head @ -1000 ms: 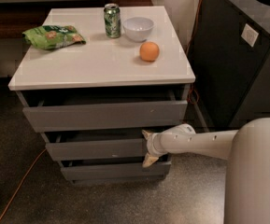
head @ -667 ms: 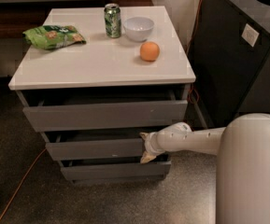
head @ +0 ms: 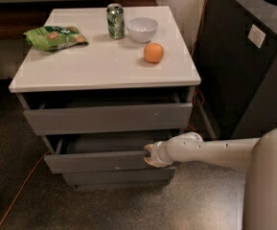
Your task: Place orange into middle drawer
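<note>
Green chip bag [head: 55, 36] is lying near the counter's [head: 90, 71] back left corner. Green soda can [head: 115, 20] is standing upright at the back edge, just left of the white bowl [head: 143, 28], apart from it. The orange [head: 153, 52] is sitting on the counter top in front of the bowl, toward the right edge, touching nothing else, not in any drawer.

Below the front edge, the top drawer [head: 108, 119] is sitting slightly open. The middle drawer [head: 97, 161] is sticking out further, its dark inside showing and nothing visible in it. The bottom drawer [head: 119, 177] is showing only a thin strip of front. An orange cable [head: 23, 186] is running across the floor at lower left.

The gripper [head: 149, 155] is sitting at the right end of the middle drawer's front, against its top edge; it is slightly open and closing. The white arm [head: 210, 152] is reaching in from the right, low, well below the counter's front right corner. A black cabinet [head: 243, 66] is standing right of the counter.
</note>
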Controlling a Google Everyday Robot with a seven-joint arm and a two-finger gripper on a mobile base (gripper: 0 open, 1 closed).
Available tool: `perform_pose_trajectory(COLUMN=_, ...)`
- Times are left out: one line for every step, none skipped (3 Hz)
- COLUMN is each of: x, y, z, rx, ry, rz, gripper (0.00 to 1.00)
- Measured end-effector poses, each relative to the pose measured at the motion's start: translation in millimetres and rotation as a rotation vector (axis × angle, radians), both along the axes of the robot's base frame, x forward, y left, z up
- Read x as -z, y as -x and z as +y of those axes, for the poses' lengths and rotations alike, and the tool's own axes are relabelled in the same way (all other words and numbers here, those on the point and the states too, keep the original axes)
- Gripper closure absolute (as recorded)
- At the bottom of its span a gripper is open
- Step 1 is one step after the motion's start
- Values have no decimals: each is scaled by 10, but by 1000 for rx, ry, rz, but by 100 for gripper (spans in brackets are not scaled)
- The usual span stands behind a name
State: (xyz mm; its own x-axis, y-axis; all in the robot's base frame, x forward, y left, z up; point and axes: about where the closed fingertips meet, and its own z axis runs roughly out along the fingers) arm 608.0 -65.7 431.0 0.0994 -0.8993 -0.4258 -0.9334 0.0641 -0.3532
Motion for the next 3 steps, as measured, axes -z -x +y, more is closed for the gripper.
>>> perform_pose_trajectory(x=-83, y=293, z=-15, rx=3, ry=-47, rz=28, gripper=100)
perform_pose_trajectory(x=-180, y=600, z=-25, rx=8, ry=-83, rz=48, gripper=100)
perform_pose_trajectory(x=-196, y=977, z=-24, rx=3, ry=-99, rz=82, gripper=100)
